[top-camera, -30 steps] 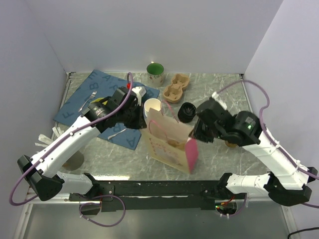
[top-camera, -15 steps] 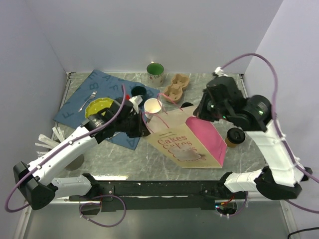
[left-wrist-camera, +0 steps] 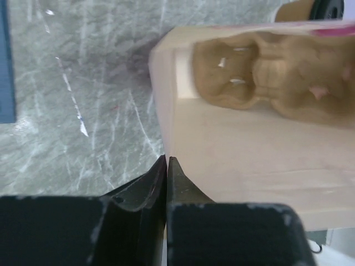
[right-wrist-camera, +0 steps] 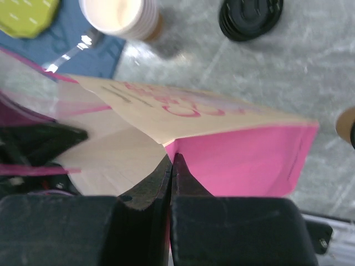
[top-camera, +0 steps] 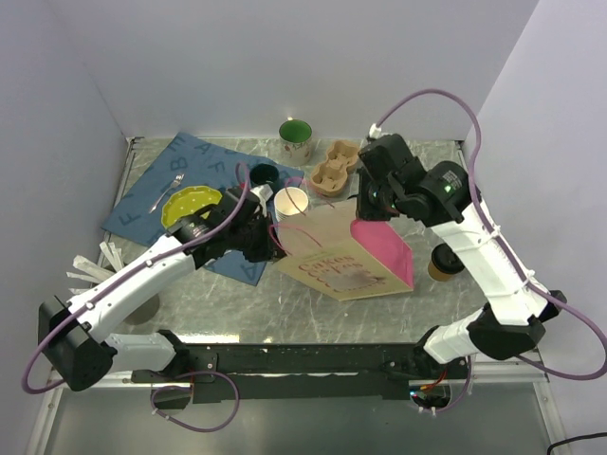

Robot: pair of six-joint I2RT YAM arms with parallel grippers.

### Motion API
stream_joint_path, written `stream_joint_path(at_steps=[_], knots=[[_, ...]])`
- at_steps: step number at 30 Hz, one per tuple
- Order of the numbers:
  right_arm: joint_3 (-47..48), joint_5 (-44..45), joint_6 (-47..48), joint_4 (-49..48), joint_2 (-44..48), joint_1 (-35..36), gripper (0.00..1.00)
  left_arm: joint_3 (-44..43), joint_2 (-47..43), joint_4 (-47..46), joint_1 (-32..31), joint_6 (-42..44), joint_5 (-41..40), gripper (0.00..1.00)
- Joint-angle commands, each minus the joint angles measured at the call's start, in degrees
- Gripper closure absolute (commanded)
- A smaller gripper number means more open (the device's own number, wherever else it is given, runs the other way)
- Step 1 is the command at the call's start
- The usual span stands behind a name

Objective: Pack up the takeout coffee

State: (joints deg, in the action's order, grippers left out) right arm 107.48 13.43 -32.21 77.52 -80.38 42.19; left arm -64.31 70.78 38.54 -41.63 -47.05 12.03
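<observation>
The paper bag [top-camera: 334, 265] stood up straight a second ago, but now it is tipped over. The left gripper [left-wrist-camera: 166, 162] is squeezed shut on the bag's left edge, and the right gripper [right-wrist-camera: 171, 158] is squeezed shut on the fold by its pink side. The takeout coffee [top-camera: 446, 262] sits just right of the bag, not in it yet, so I think the bag is being held open for it.

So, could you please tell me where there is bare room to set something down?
Bare marble lies along the near edge, in front of the paper bag, from the blue mat to the takeout coffee. Crowded behind: paper cups, green mug, cup carrier.
</observation>
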Motion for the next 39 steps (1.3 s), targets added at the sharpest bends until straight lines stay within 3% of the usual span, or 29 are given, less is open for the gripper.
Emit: stream_joint_path(at_steps=[1,9,17,18,23,28,31,39], knots=[[9.05,1.07,-0.92,5.0,-1.36,-0.53,1.0,-3.36,-3.09,1.01,0.32,0.55,-3.76,0.92],[22.95,-1.38,-4.44,12.39,-5.22,-3.17,1.0,-2.92,-6.71,-1.72,0.58,-5.69,2.65,0.95],[5.32,-5.87,-3.48,6.51,-3.47,-5.1,1.0,4.99,-3.73,-4.45,1.11,-6.83,6.86,0.88],[4.06,-6.31,-3.3,5.64,-3.47,-5.19,1.0,4.99,-3.38,-4.01,1.11,-6.66,6.52,0.82],[5.35,-8.68,-1.99,4.4,-3.56,-5.11,1.0,1.57,-4.69,-1.02,1.11,-5.34,3.44,0.73],[7.22,-11.93,3.11,3.17,-2.33,-5.19,1.0,-4.31,-6.88,3.54,1.11,-1.57,-3.57,0.47],[5.9,-12.46,3.55,3.0,-0.32,-5.19,1.0,-7.04,-6.8,6.18,1.11,0.98,-7.19,0.42],[-8.24,-16.77,9.87,-10.97,9.44,-5.11,1.0,-6.0,-8.19,8.21,1.11,2.48,-8.33,0.37]])
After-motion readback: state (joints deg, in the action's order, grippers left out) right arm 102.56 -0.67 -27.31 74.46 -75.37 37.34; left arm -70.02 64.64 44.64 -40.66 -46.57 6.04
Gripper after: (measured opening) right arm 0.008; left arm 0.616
